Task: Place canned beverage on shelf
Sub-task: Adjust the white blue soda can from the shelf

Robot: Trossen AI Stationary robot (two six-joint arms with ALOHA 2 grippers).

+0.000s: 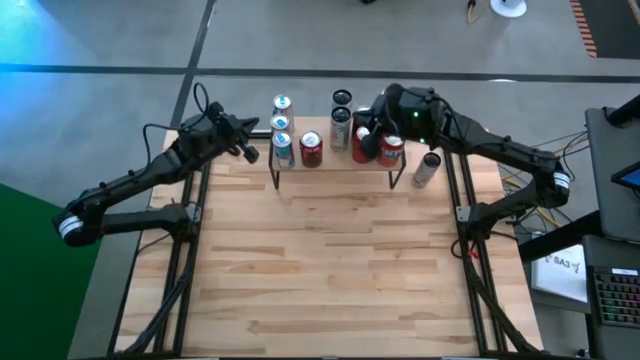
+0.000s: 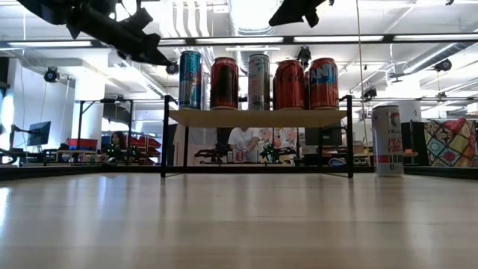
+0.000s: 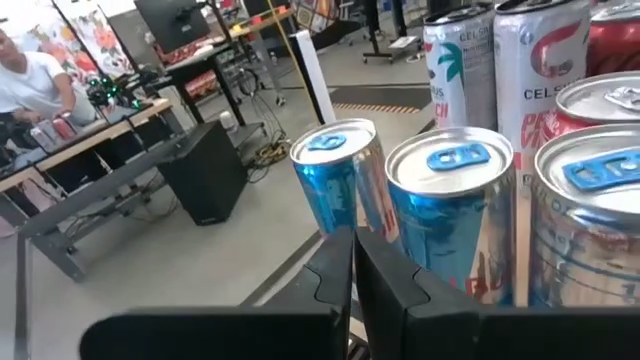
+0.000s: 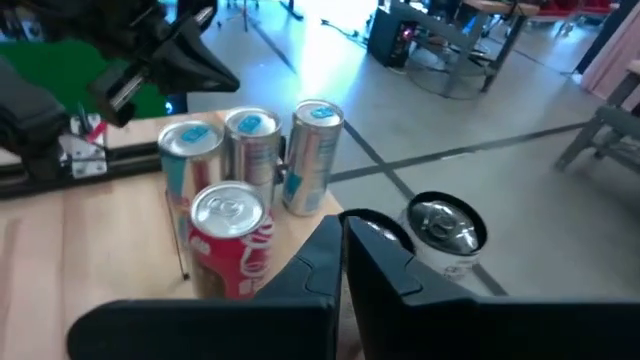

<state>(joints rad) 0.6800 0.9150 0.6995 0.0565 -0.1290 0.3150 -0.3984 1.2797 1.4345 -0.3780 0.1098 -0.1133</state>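
The shelf (image 2: 258, 117) stands at the far middle of the table, a light plank on thin black legs. Several cans stand upright on it: blue ones (image 1: 282, 128) at its left end, a red one (image 1: 311, 149), a silver one (image 1: 341, 126) and more red ones (image 1: 390, 151) at its right end. One tall can (image 2: 387, 140) stands on the tabletop just right of the shelf. My left gripper (image 1: 252, 153) is shut, level beside the shelf's left end, just short of the blue cans (image 3: 335, 175). My right gripper (image 4: 342, 225) is shut and hovers above the shelf's right end (image 1: 368, 115).
The slatted wooden tabletop (image 1: 330, 270) stretches bare from the shelf to the near edge. Black frame bars (image 1: 180, 250) run along both table sides. Beyond the far edge lie the floor, desks and a seated person (image 3: 30, 80).
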